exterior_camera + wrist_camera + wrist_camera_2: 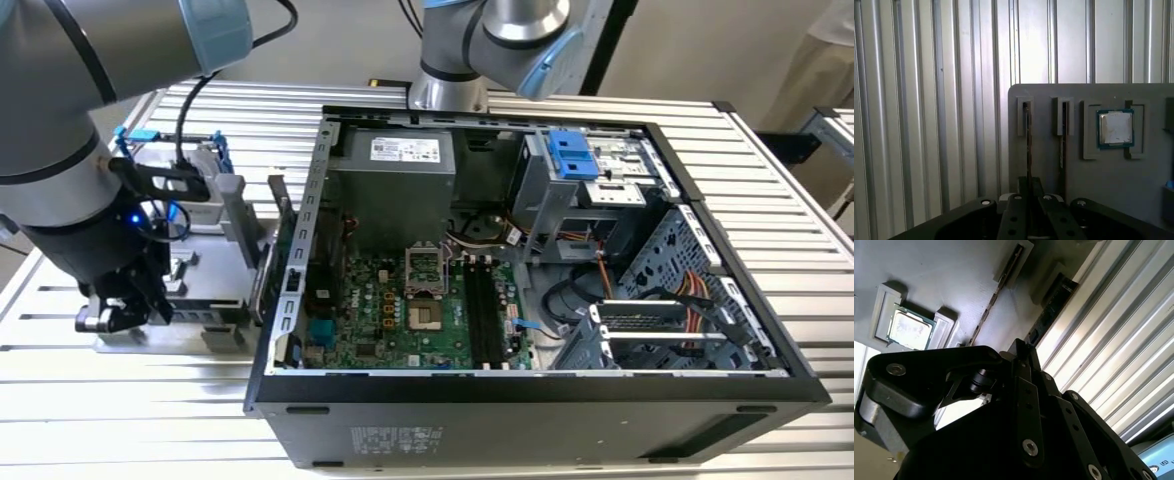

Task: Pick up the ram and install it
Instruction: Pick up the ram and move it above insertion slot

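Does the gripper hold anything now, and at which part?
It cannot be told. The gripper is at the ram in the grey tray; any contact is hidden.

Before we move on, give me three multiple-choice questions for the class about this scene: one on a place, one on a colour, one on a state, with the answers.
1. Where does the square silver chip sit?
A. on the floor
B. in a recess of the grey tray
C. on a shelf

2. What colour is the plastic bracket inside the computer case?
A. red
B. yellow
C. blue

3. How is the ram placed?
A. standing on edge in a slot of the tray
B. lying flat on its broad face
C. hanging in the air

Answers:
1 B: in the first wrist view the tray's recess frames the chip.
2 C: the exterior view shows it bright blue against the grey metal.
3 A: in the first wrist view it shows as a thin edge set in a tray slot.
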Robot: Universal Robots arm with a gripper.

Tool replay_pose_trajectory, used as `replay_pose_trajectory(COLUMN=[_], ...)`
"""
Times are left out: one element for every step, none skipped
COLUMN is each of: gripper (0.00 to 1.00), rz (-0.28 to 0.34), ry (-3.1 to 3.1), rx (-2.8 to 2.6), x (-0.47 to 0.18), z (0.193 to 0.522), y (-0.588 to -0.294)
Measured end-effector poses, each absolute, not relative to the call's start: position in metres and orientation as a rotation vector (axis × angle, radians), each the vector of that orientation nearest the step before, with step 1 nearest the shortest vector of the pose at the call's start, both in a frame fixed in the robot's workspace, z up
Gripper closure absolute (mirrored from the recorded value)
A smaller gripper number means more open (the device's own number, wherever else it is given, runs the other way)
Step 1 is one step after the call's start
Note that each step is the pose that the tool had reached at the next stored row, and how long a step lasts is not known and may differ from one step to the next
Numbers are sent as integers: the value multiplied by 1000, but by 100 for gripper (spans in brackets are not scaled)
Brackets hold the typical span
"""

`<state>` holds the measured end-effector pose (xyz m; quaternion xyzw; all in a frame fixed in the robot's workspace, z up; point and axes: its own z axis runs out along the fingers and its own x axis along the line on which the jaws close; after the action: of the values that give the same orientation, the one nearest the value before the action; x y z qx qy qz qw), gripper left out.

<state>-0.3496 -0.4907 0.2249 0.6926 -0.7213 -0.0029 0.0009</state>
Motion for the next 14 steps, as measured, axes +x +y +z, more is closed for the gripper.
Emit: replay_pose_trajectory(gripper=[100, 100, 100, 100, 100, 100, 100, 100, 100, 100, 100, 100, 100, 100], rz=[-9, -9, -9, -9, -9, -9, -9, -9, -9, -9, -9, -9, -9, -9], ry=[-2265, -2265, -2265, -2265, -2265, -2265, -2265, -2265, -2265, -2265, -2265, -2265, -2265, -2265], rx=[2175, 2175, 2175, 2175, 2175, 2175, 2175, 2175, 2175, 2175, 2175, 2175, 2175, 2175], x=[-350, -350, -350, -350, -350, -350, -350, -350, -350, -350, -350, -350, -350, -350], z=[225, 225, 225, 226, 226, 227, 227, 228, 228, 229, 230, 231, 232, 232], y=[-491, -491, -491, -491, -491, -491, -491, -491, -491, -491, -491, -491, -491, -491])
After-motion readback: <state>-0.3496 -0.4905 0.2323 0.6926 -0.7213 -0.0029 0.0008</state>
